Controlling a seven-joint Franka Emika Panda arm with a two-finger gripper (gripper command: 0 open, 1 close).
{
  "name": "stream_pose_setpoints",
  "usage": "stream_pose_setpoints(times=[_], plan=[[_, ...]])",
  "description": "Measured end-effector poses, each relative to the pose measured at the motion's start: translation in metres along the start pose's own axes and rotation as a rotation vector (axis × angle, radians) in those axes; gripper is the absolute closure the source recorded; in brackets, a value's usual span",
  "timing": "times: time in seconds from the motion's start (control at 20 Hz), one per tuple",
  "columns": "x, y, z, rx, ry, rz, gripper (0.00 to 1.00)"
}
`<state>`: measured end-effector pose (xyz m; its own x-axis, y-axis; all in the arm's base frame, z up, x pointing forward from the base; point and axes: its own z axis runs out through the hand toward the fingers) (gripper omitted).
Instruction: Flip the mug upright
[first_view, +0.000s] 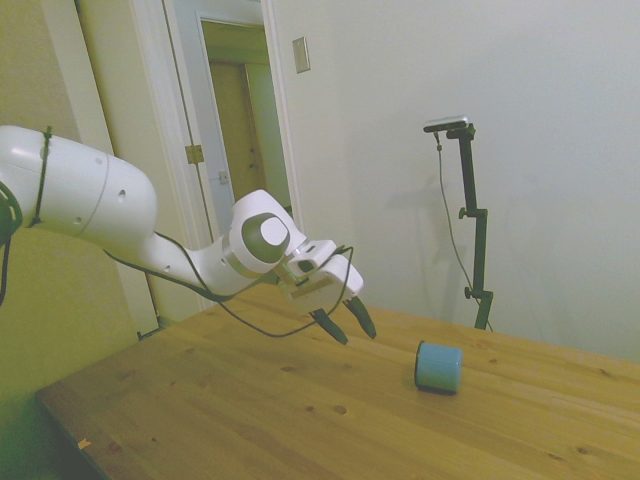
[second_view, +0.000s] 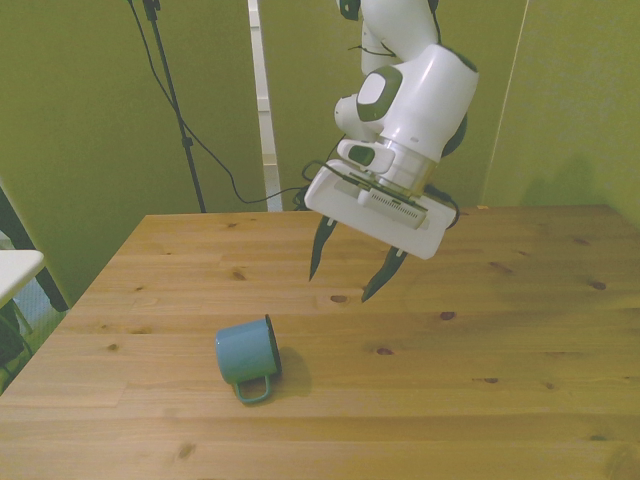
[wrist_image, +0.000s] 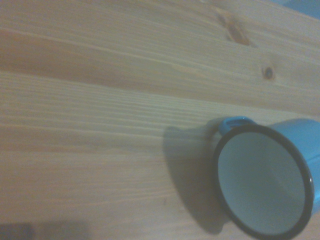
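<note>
The light-blue mug (second_view: 247, 354) lies on its side on the wooden table (second_view: 500, 340), handle toward the table's near edge in the front view. In the side view the mug (first_view: 438, 367) rests to the right of the arm. Close up, the mug (wrist_image: 270, 180) shows its dark rim and pale inside. My gripper (second_view: 352, 268) hangs above the table, behind the mug and toward the front view's right of it, apart from it. It is open, the two dark fingers spread with nothing between them. In the side view the gripper (first_view: 345, 322) is tilted down toward the mug.
The table's top runs on below the mug in the front view. A doorway (first_view: 245, 110) and a pale wall stand behind the table in the side view. A white surface (second_view: 15, 268) juts in at the front view's left edge.
</note>
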<state>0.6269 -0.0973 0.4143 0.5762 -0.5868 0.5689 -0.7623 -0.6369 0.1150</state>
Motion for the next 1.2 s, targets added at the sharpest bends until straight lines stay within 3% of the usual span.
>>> stream_pose_setpoints(times=[0.25, 0.65, 0.9, 1.2], plan=[[0.017, 0.007, 0.027, -0.016, 0.091, -0.063, 0.0], [0.023, 0.012, 0.028, -0.069, 0.181, -0.109, 0.0], [0.022, 0.019, 0.037, -0.158, 0.225, -0.104, 0.0], [0.021, 0.004, 0.055, -0.196, 0.247, -0.075, 0.0]])
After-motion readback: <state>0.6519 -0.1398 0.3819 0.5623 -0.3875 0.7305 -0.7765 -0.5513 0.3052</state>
